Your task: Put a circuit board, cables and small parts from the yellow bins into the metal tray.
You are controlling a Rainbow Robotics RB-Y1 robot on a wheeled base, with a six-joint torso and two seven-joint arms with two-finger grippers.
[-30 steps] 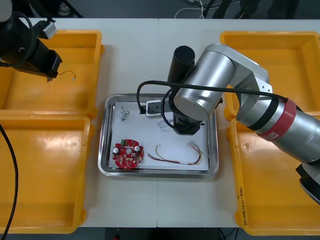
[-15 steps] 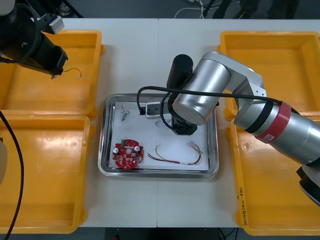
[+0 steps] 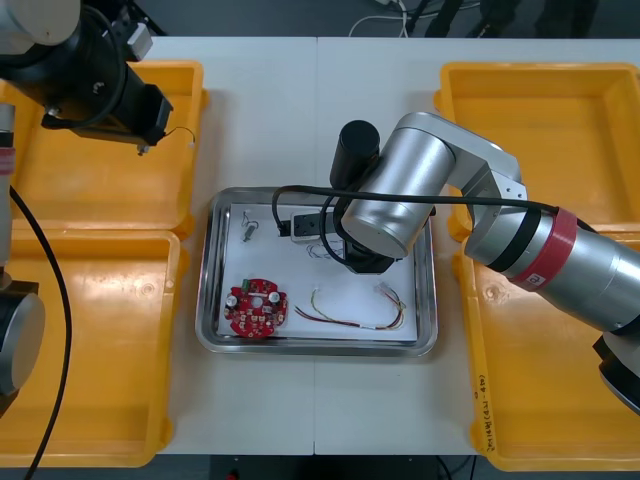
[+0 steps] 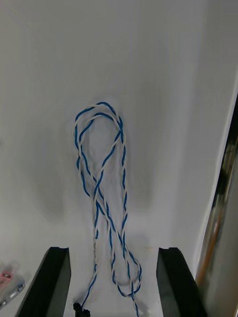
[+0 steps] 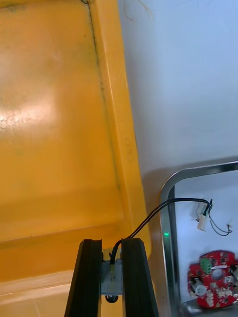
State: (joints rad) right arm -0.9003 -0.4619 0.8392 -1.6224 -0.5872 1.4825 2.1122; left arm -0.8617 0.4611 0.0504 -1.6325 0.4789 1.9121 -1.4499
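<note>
A thin black cable [image 5: 148, 218] is pinched between the fingers of the left gripper [image 5: 112, 247], which are closed to the width of a small grey piece at the cable's end. The cable arcs away from the fingers. This gripper hangs over the inner rim of the far yellow bin [image 3: 60, 190] on the left side, near the metal tray [image 3: 205, 300].

On the tray's white floor a twisted blue and white cable [image 4: 101, 198] lies in a long loop. The right gripper [image 4: 114, 252] hovers over it with its fingers wide apart (nothing between them but the cable below).

Nearer the front of the tray lie a round red circuit board [image 3: 256, 309] and a red and yellow cable [image 3: 355, 310], with a small metal part [image 3: 249, 229] at the far left corner.
</note>
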